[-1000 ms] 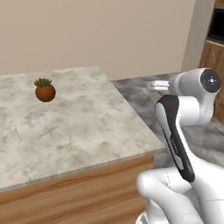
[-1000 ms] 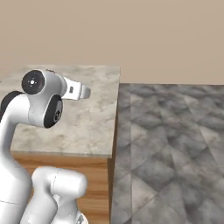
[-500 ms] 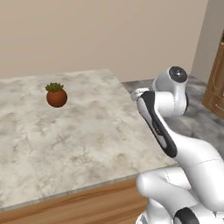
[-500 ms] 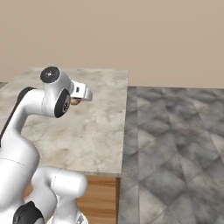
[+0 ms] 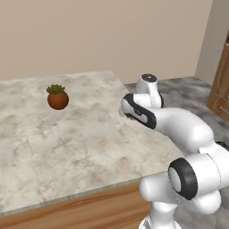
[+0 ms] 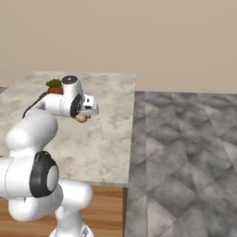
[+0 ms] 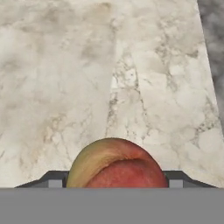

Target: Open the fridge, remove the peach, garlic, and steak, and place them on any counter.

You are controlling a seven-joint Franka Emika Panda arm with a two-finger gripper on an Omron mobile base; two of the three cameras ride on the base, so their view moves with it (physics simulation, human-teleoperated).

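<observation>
My gripper is shut on the peach, a yellow-orange fruit with a red blush that sits between the two dark fingertips. In the right base view the peach hangs under the white hand, a little above the counter. The marble-look counter lies straight below the hand, near its right edge. In the left base view the arm reaches over the counter and hides the peach. The fridge, garlic and steak are out of view.
A red-brown pot with a green plant stands toward the back of the counter, left of the arm; the right base view has this pot just behind the hand. Grey tiled floor runs right of the counter. A wooden cabinet stands far right.
Both base views have shifted, so the base has moved toward the counter. The arm has swung down and forward over the counter, carrying the peach.
</observation>
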